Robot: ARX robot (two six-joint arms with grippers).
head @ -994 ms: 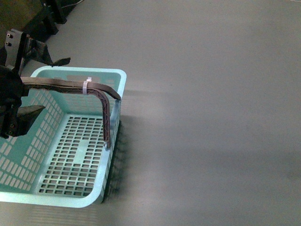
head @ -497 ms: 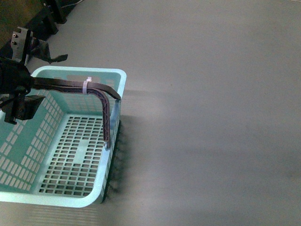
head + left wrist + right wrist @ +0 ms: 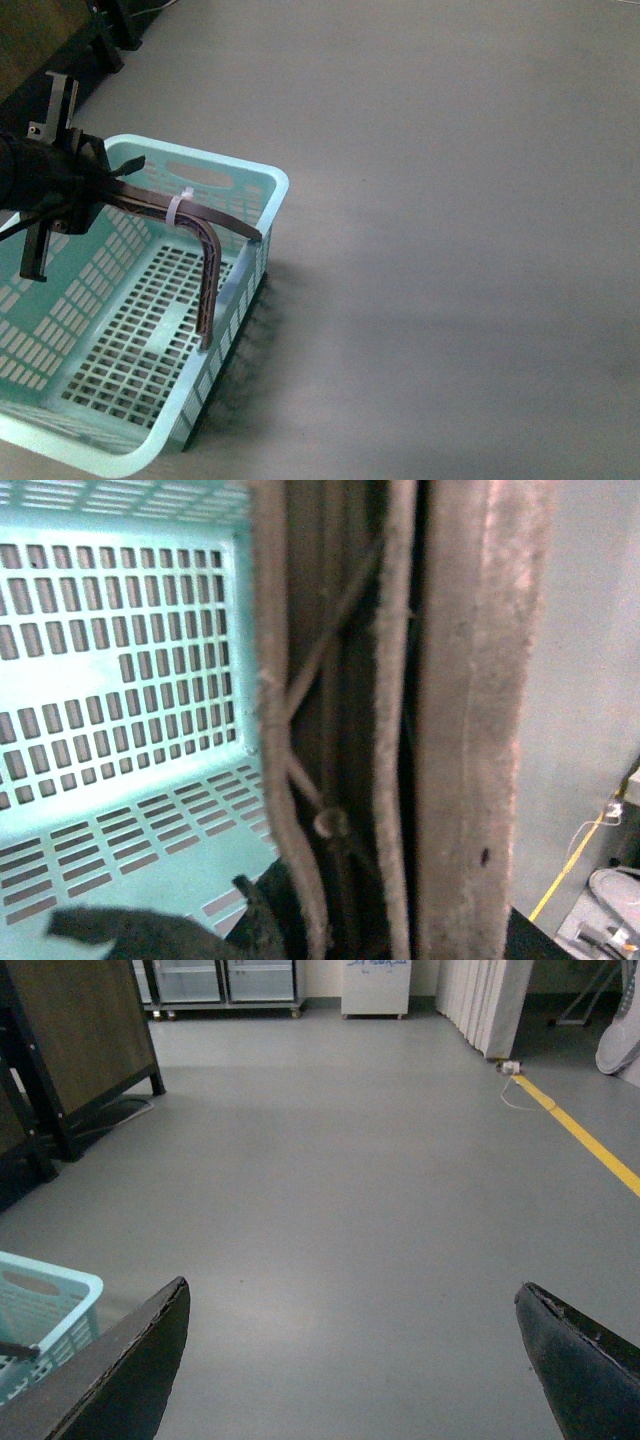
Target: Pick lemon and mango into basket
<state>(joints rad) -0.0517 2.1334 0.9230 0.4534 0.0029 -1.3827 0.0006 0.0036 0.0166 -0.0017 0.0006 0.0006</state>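
With the left fingers (image 3: 122,167) clamped on the brown handles (image 3: 215,222) of the empty basket (image 3: 270,185) on the floor (image 3: 450,250) and the right fingers (image 3: 150,1360) spread wide, move it slowly and level; lemon and mango are unseen.

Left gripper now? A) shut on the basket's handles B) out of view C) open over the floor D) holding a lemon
A: the front view shows the left gripper clamped on the brown handles of the basket, with no fruit in view.
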